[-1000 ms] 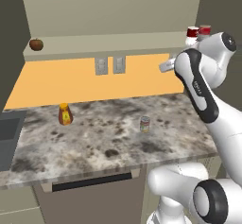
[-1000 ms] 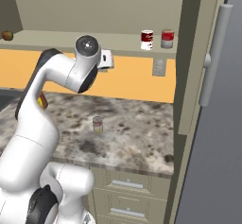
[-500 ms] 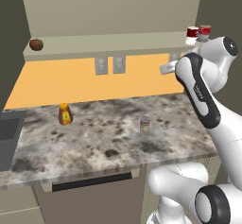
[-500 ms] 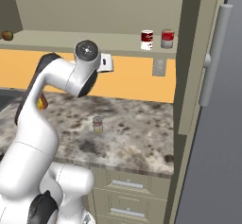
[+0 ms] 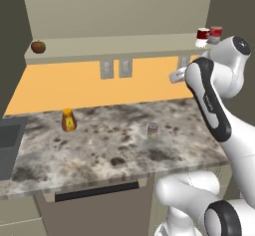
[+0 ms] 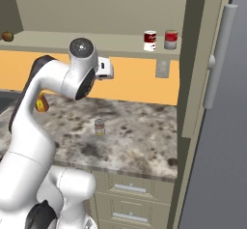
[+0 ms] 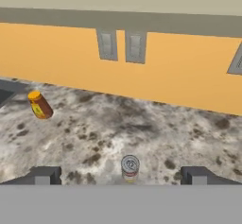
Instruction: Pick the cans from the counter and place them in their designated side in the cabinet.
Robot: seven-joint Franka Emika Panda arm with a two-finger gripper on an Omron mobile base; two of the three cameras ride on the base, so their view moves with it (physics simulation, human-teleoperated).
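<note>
Left base view: your silver can (image 5: 153, 131) stands mid-bench (image 5: 99, 145); the dark red can (image 5: 202, 35) sits on the shelf's (image 5: 114, 46) right end. Right base view: same layout. Hand view: your claw (image 7: 120, 176) is open, empty, the silver can between its tips.

Arm's upper link and elbow have swung back toward the base over the last second: in the left base view it drifts right, off the shelf board (image 5: 114, 46) edge, and in the right base view the round elbow joint slides a little left. The gripper (image 7: 120, 175) has pulled away from the right end of the cabinet shelf and, in the hand view, looks down over the counter (image 7: 94, 133), fingers spread wide with the silver-grey can (image 7: 129, 167) between them, well below.
</note>
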